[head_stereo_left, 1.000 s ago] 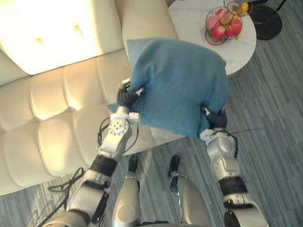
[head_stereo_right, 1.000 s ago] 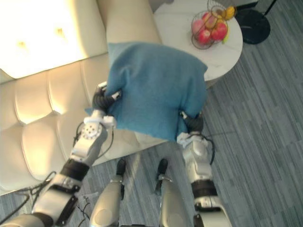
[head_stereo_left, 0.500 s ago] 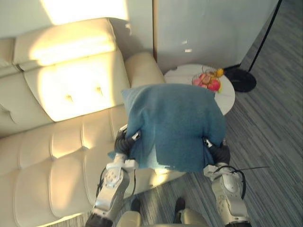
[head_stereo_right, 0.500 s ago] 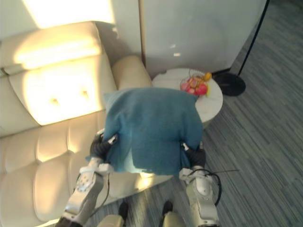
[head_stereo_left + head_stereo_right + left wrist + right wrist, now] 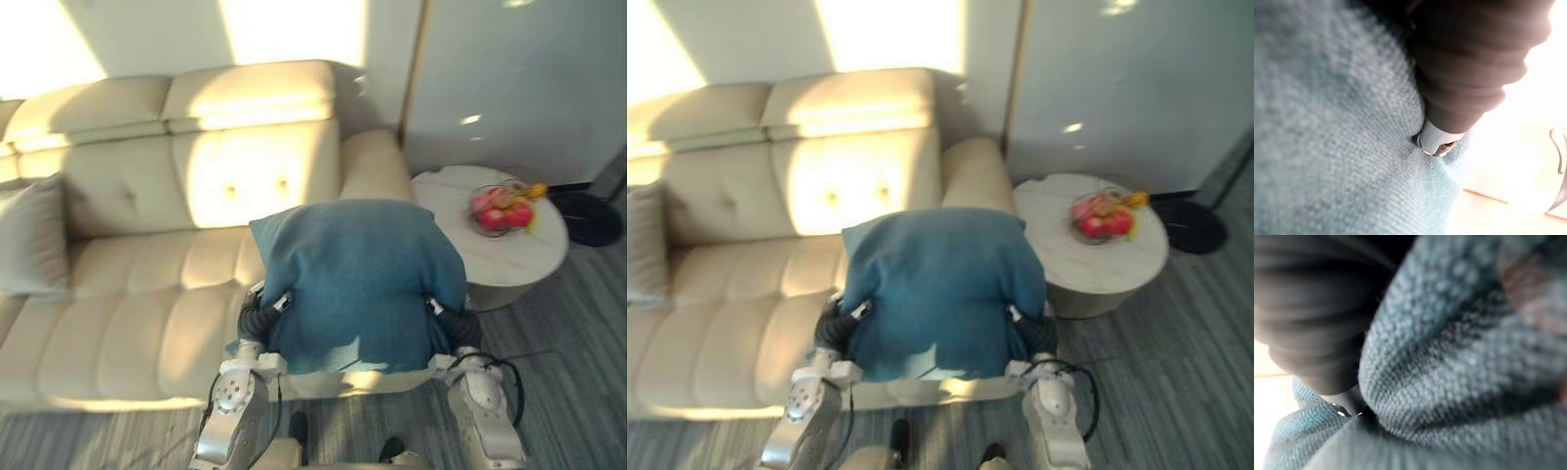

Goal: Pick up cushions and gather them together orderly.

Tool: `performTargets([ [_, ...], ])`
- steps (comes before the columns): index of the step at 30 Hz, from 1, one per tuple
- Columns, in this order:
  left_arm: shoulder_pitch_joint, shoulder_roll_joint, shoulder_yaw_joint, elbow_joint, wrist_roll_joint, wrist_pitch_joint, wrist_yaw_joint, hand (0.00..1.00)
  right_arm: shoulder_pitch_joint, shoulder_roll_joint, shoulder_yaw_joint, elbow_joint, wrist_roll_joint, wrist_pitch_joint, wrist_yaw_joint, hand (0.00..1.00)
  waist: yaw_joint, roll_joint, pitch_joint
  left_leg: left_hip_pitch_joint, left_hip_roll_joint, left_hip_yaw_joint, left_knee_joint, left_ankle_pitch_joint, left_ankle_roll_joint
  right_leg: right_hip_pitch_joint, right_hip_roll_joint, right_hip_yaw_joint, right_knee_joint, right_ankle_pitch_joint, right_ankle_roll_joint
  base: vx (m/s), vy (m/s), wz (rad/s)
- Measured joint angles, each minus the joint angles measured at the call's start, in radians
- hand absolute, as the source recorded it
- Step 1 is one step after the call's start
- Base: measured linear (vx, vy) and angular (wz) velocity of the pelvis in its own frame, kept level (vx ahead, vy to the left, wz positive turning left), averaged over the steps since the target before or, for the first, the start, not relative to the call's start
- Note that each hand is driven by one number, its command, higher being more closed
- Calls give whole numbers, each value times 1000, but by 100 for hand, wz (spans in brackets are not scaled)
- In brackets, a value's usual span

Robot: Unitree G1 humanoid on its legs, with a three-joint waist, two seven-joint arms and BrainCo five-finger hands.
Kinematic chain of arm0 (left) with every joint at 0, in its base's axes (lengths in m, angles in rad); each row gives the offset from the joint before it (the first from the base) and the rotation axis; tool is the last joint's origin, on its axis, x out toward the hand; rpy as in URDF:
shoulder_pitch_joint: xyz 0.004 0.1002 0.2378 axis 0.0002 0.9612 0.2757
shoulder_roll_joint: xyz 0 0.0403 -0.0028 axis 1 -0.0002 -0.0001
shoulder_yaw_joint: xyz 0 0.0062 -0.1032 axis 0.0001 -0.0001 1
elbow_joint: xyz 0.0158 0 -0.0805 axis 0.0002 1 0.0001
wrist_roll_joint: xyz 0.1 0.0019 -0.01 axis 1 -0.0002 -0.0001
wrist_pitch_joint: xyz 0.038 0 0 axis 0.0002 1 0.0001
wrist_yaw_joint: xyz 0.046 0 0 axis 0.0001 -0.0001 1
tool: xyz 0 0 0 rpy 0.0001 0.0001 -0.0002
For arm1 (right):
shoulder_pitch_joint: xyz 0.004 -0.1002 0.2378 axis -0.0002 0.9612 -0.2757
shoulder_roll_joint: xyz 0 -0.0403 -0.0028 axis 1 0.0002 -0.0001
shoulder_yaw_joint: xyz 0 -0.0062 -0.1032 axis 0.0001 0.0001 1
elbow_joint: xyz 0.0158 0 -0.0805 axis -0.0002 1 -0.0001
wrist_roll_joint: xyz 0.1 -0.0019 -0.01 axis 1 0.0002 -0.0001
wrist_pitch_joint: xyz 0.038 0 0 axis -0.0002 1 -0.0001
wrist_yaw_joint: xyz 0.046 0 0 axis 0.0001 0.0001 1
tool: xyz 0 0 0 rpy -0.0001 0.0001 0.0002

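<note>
Cushion (image 5: 358, 284), the blue one, is up in the air in front of the robot, before the right part of the sofa (image 5: 147, 294), carried between both robot hands. The left robot hand (image 5: 257, 321) grasps its left edge, and its fingers (image 5: 1436, 141) sink into the cloth. The right robot hand (image 5: 458, 331) is clenched on the right edge.

Further out, a grey cushion (image 5: 34, 235) leans on the backrest to the left on the sofa, well apart from the blue one. On the right stands a round desk (image 5: 519, 262) with a fruit basket (image 5: 503, 208).

The step in hand is probably to carry the blue one to the grey one. To do it well, both sides should press equally so the cloth does not slip. The cushion should then be put upright against the backrest, just beside the grey one, in one row.

Compared with half a second ago, the whole picture has shifted, so the camera moved, and the blue cushion moved with the hands. More of the sofa shows now, and the grey cushion has come into view. The hold looks unchanged.
</note>
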Motion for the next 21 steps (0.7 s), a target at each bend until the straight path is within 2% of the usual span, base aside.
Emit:
performTargets([
  [1, -5, -3, -8, 0, 0, -7, 0, 100, -5, -4, -8, 0, 0, -1, -2, 100, -18, 3, -2, 15, 51, 33, 10, -7, -10, 6, -28, -26, -18, 30, 23, -96, 294, 69],
  [3, -33, -18, -43, 6, -1, -14, -2, 100, -7, -8, -49, 0, 0, -6, -12, 100, -28, 19, -12, 14, 110, 58, -5, 6, -26, 6, -58, -63, -61, 94, 65, -96, 391, 80],
  [4, -38, -23, -51, 10, -1, -15, -4, 100, -7, -9, -60, 0, 0, -6, -12, 100, -28, 28, -18, 14, 114, 54, -17, 19, -40, 7, -59, -68, -76, 113, 78, -127, 660, 76],
  [5, -56, -22, -62, 37, -6, -24, -16, 100, -10, 2, -78, 7, -1, -7, -15, 100, -32, 28, -25, 0, 81, 25, -28, -59, -188, 24, -78, -78, -132, 167, 100, -131, 648, 88],
  [6, -72, 14, -62, 85, -20, -25, -18, 100, 6, 39, -78, 22, -5, -5, -15, 100, -45, -19, -24, -48, 30, -10, 37, -75, -142, 49, -85, -37, -185, 179, 102, -106, 598, 100],
  [8, -62, 37, -49, 123, -37, -21, -18, 100, 21, 72, -67, 26, -30, 4, -11, 100, -46, -32, -22, -91, 10, -55, 136, -123, -105, 74, -77, -13, -170, 187, 104, 6, 309, 66],
  [9, -40, 49, -35, 131, -37, -20, -19, 100, 20, 81, -57, 26, -37, 15, -2, 100, -24, -32, -19, -95, -2, -54, 193, -166, -83, 64, -107, 5, -111, 202, 93, 36, 398, 16],
  [10, -32, 55, -33, 138, -37, -20, -20, 100, 23, 84, -51, 28, -37, 19, 3, 100, -19, -32, -19, -97, -8, -52, 207, -179, -68, 52, -125, 21, -76, 209, 85, 17, 515, -5],
  [11, -16, 64, -31, 143, -37, -17, -21, 100, 25, 83, -39, 36, -37, 23, 7, 100, -14, -32, -17, -92, -27, -49, 206, -193, -43, 9, -148, 75, -7, 223, 16, 22, 374, 7],
  [12, -5, 72, -28, 142, -37, -17, -26, 100, 24, 85, -34, 42, -37, 23, 13, 100, -17, -25, -8, -70, -35, -55, 165, -212, -37, -43, -127, 184, 86, 141, -21, 42, 304, 19],
  [13, -3, 76, -23, 143, -37, -14, -36, 100, 26, 90, -33, 44, -37, 24, 21, 100, -26, -33, 14, -44, -41, -63, 130, -205, -28, -88, -34, 342, 197, 0, 39, 67, 142, 17],
  [14, -1, 76, -22, 143, -37, -14, -36, 100, 26, 89, -33, 44, -37, 24, 23, 100, -27, -36, 21, -28, -46, -57, 116, -204, -25, -97, 3, 379, 219, -42, 51, 75, 72, 2],
  [15, 14, 69, -25, 143, -35, -8, -45, 100, 25, 77, -29, 44, -37, 23, 34, 100, -28, -40, 26, 19, -69, -39, 71, -201, -19, -112, 91, 380, 232, -138, 32, 71, 58, -20],
  [16, 15, 67, -25, 143, -35, -6, -51, 100, 22, 75, -30, 46, -37, 23, 35, 100, -28, -37, 27, 29, -75, -34, 59, -202, -19, -115, 103, 369, 222, -149, 27, 108, 66, -36],
  [17, 7, 68, -25, 143, -34, -5, -58, 100, 7, 67, -32, 57, -36, 22, 36, 100, -36, -26, 34, 46, -79, -28, 33, -202, -18, -138, 141, 367, 200, -159, 12, 90, 16, -27],
  [18, -4, 68, -25, 142, -33, -3, -60, 100, 4, 61, -35, 58, -36, 22, 36, 100, -42, -15, 41, 60, -80, -28, 2, -193, -23, -157, 174, 368, 186, -148, -4, 79, -42, -14],
  [19, -15, 69, -26, 142, -33, -1, -62, 100, 6, 61, -39, 58, -36, 22, 35, 100, -54, -11, 45, 78, -86, -36, -40, -176, -35, -177, 213, 374, 142, -112, -35, 24, -84, 17],
  [21, -27, 66, -44, 142, -29, 10, -63, 100, 9, 51, -52, 58, -36, 22, 30, 100, -79, 2, 43, 93, -94, -100, -76, -150, -59, -152, 232, 388, 138, -97, -54, 159, -99, 24],
])
